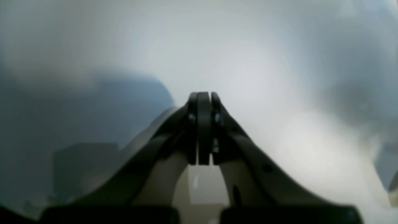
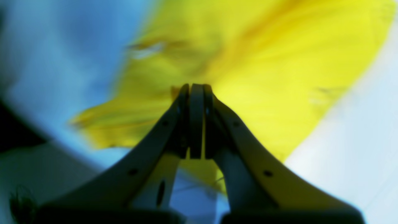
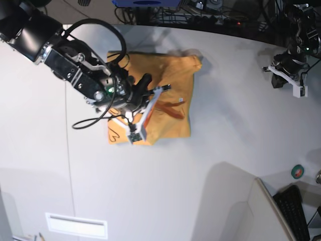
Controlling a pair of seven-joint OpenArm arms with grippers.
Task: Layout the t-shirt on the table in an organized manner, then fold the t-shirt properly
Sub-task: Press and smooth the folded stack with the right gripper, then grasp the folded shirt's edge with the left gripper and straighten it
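The orange-yellow t-shirt [image 3: 173,75] lies bunched in a rough rectangle on the white-grey table [image 3: 235,130], with a black line marking at its near left corner. In the right wrist view it is a blurred yellow mass [image 2: 264,62]. My right gripper [image 3: 163,90] is over the shirt's middle with its jaws pressed together [image 2: 196,88]. A small bit of orange cloth shows at its tips, and a dark raised crease runs beside it. My left gripper [image 3: 287,74] hangs far right above bare table, shut and empty [image 1: 203,96].
Cables and equipment [image 3: 200,10] line the table's far edge. A green tape roll [image 3: 298,171] and a black keyboard [image 3: 296,211] sit at the near right, beside a grey panel [image 3: 235,201]. A thin seam line [image 3: 67,150] runs down the left. A white plate [image 3: 76,225] lies near the front.
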